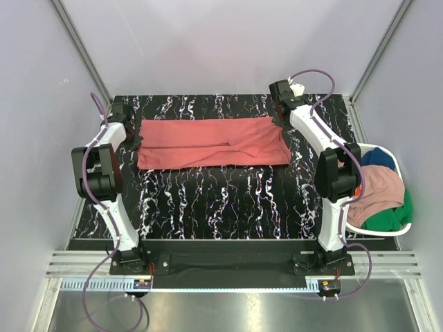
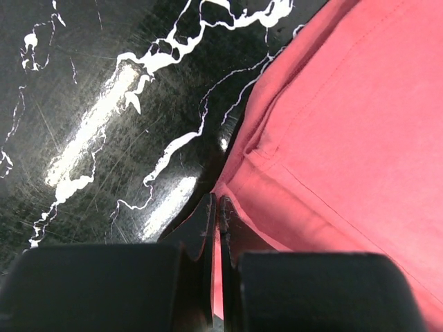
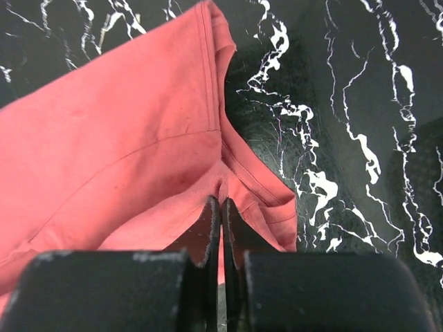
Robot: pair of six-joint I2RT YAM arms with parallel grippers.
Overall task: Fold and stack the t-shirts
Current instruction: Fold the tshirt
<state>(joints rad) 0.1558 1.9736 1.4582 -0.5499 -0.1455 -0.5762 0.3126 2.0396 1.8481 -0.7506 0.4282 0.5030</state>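
The coral-red t-shirt (image 1: 208, 142) lies folded into a long band across the far part of the table. My left gripper (image 1: 134, 140) is shut on the coral-red t-shirt's left edge (image 2: 291, 173), with cloth pinched between its fingers. My right gripper (image 1: 279, 119) is shut on the shirt's far right corner (image 3: 138, 138), cloth bunched at its fingertips (image 3: 211, 211). The dusty pink t-shirt (image 1: 377, 187), the dark blue t-shirt (image 1: 379, 158) and the green t-shirt (image 1: 394, 218) lie heaped in the basket at the right.
The white laundry basket (image 1: 407, 227) stands off the table's right edge beside the right arm. The black marbled table (image 1: 221, 200) has bare surface in front of the red shirt. Grey walls close in on the back and sides.
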